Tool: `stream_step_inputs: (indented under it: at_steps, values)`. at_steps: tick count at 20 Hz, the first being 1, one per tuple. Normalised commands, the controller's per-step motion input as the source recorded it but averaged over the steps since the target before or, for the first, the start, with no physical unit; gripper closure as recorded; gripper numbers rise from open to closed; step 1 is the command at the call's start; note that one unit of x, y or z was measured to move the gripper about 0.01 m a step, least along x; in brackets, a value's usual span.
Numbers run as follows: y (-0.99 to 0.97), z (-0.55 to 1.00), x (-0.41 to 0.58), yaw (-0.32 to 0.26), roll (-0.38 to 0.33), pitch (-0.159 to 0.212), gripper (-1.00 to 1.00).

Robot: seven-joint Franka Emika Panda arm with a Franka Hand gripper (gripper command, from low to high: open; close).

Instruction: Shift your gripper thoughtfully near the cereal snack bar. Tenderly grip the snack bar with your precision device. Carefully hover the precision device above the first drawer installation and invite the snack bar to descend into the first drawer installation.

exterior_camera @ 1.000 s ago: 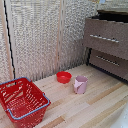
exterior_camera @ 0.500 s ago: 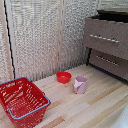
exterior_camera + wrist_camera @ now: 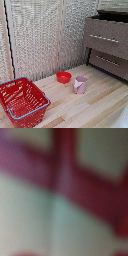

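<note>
Snack bar: not visible; bearing from gripper cannot be told.
Gripper: out of view; state unknown.
Top drawer (image 3: 106,36): far right.

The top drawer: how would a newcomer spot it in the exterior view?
Find the brown wood-grain cabinet at the exterior view's right, behind the light wooden table. The top drawer is its upper wide front with a long silver bar handle, pulled slightly open; the similar front below sits lower and further back.
</note>
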Motion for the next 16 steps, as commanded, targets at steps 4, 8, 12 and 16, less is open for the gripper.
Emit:
stream_step_inputs:
  at_steps: [4,8,12,16]
  values:
    - [-0.86,-0.05,0.239,0.000,0.006,0.212,1.00]
    - [-0.50,-0.42,0.305,0.006,-0.006,0.238,1.00]
    - [-0.16,-0.34,0.209,0.000,-0.051,0.166,-1.00]
    - [-0.01,0.07,0.093,0.009,-0.016,0.110,-1.00]
